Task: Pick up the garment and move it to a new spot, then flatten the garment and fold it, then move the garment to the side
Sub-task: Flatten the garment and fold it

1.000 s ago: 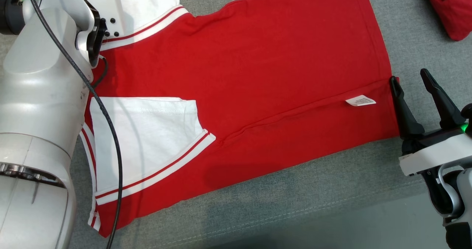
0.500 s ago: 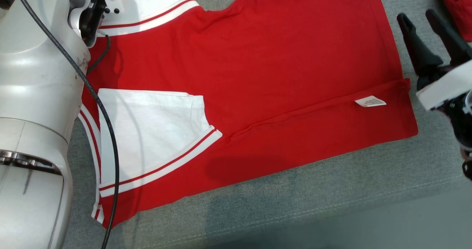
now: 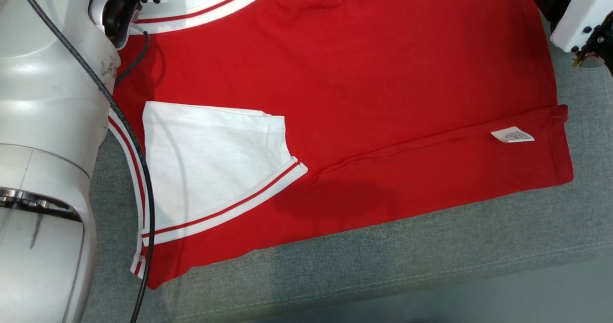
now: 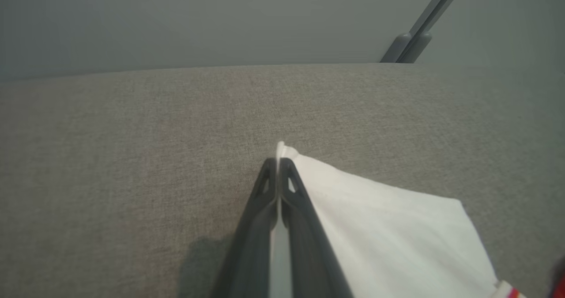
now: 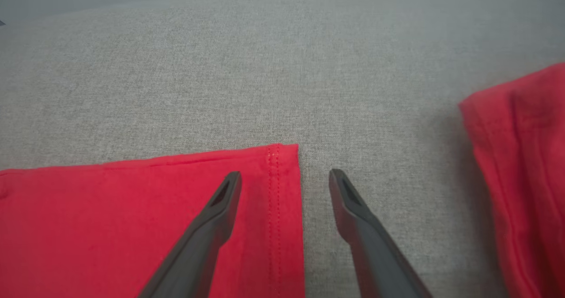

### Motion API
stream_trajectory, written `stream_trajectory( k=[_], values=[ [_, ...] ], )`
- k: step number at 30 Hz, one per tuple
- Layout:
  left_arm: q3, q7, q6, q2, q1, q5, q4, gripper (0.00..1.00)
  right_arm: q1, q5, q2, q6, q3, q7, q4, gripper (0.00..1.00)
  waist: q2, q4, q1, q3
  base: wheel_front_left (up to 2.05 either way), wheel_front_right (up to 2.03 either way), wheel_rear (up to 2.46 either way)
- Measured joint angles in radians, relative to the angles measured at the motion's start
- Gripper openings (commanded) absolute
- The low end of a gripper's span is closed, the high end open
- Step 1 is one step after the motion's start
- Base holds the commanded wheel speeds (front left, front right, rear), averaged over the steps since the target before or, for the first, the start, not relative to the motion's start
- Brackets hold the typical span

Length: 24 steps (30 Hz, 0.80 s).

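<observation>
Mostly flat on the grey bench [image 3: 431, 265] lies a red garment [image 3: 364, 88] with white sleeves. The left fingers [image 4: 260, 209] are pinched tight on the edge of one white sleeve [image 4: 375, 227]. The right fingers [image 5: 216, 214] stand wide apart, straddling the garment's red hem corner, near another red cloth [image 5: 521, 165].
</observation>
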Motion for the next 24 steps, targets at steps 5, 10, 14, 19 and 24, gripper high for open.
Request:
stream_trajectory(
  k=[5, 10, 14, 19, 24],
  values=[
    [-0.013, -0.001, -0.002, -0.006, -0.004, 0.000, 0.000, 0.00, -0.070, -0.012, 0.021, 0.000, 0.056, 0.003, 0.105, 1.00, 0.0000, 0.006, -0.0001, 0.006, 0.00, 0.00, 0.00],
    [-0.028, -0.010, -0.008, -0.013, -0.018, 0.001, 0.000, 0.00, -0.112, 0.015, 0.048, 0.000, 0.098, -0.003, 0.184, 1.00, 0.0000, 0.011, 0.0000, 0.009, 0.00, 0.00, 0.00],
    [-0.038, -0.014, -0.010, -0.022, -0.019, 0.003, 0.000, 0.00, -0.147, 0.026, 0.050, 0.000, 0.145, -0.023, 0.221, 1.00, 0.0000, 0.019, 0.0000, 0.013, 0.00, 0.00, 0.00],
    [-0.047, -0.017, -0.012, -0.024, -0.020, 0.003, 0.000, 0.00, -0.180, 0.032, 0.048, 0.000, 0.193, -0.058, 0.261, 0.30, 0.0000, 0.029, -0.0001, 0.017, 0.00, 0.00, 0.00],
    [-0.056, -0.024, -0.016, -0.021, -0.021, 0.004, 0.000, 0.00, -0.210, 0.036, 0.049, 0.000, 0.244, -0.082, 0.291, 0.00, 0.0000, 0.032, 0.0000, 0.017, 0.00, 0.00, 0.00]
  ],
)
